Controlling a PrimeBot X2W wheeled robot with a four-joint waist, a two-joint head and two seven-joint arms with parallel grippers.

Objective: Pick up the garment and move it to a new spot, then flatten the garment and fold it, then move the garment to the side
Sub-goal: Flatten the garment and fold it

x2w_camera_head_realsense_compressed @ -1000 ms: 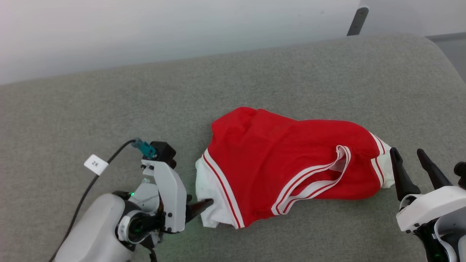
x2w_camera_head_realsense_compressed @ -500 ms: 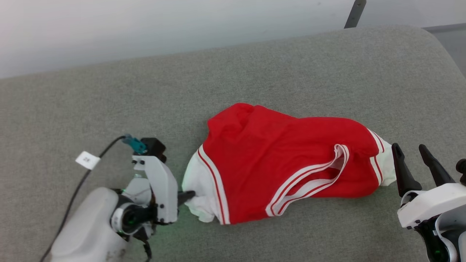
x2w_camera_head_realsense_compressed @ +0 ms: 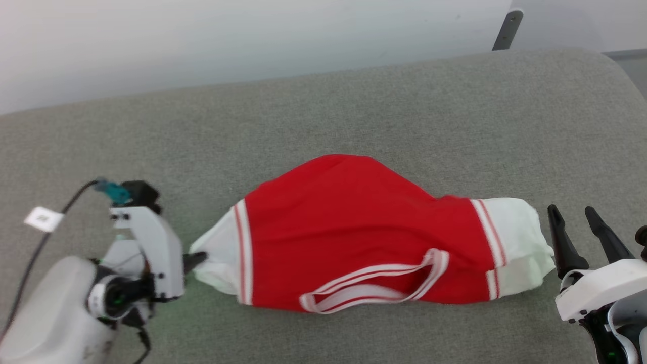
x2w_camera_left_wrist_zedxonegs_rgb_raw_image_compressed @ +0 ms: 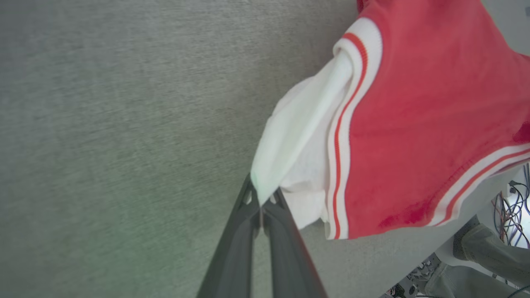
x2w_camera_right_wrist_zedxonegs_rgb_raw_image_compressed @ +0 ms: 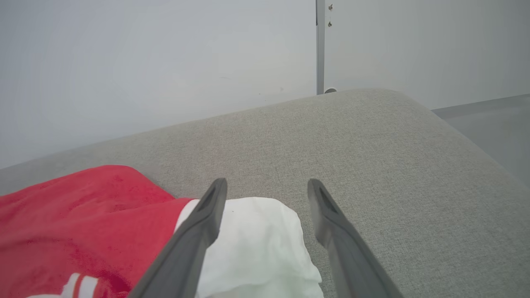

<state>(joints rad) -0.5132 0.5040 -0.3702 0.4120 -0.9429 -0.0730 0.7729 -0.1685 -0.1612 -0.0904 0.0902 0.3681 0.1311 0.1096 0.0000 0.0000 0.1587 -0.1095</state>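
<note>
1. Two dark fingers of the left gripper (x2w_camera_left_wrist_zedxonegs_rgb_raw_image_compressed: 261,194) are pinched tight together on the tip of a white sleeve end (x2w_camera_left_wrist_zedxonegs_rgb_raw_image_compressed: 298,136) of the garment (x2w_camera_head_realsense_compressed: 354,217).
2. Right past those fingertips the white cloth is pulled into a point. Next comes a band of red and white stripes, and after that the big red part.
3. From the left gripper the garment lies stretched out long on the grey cushion (x2w_camera_head_realsense_compressed: 354,111). It reaches all the way across to the right gripper (x2w_camera_head_realsense_compressed: 571,211).
4. Along the garment's edge nearest the robot, between the two grippers, the striped neck trim (x2w_camera_head_realsense_compressed: 374,288) makes a long flat loop.
5. On the right gripper the two fingers stand wide apart and hold nothing.
6. Just beside its left finger lies the other white sleeve end (x2w_camera_right_wrist_zedxonegs_rgb_raw_image_compressed: 256,240), puffy and crumpled. In the right wrist view the cloth sits low between the fingers, and I cannot tell if it touches them.
7. Behind the left gripper, away from the garment, a black cable (x2w_camera_head_realsense_compressed: 76,194) runs off its wrist, with a small white tag (x2w_camera_head_realsense_compressed: 44,219) on it.
8. Far past both grippers the cushion ends at a pale wall (x2w_camera_head_realsense_compressed: 202,40). A dark metal strip (x2w_camera_head_realsense_compressed: 507,30) stands against it, out beyond the right gripper.
</note>
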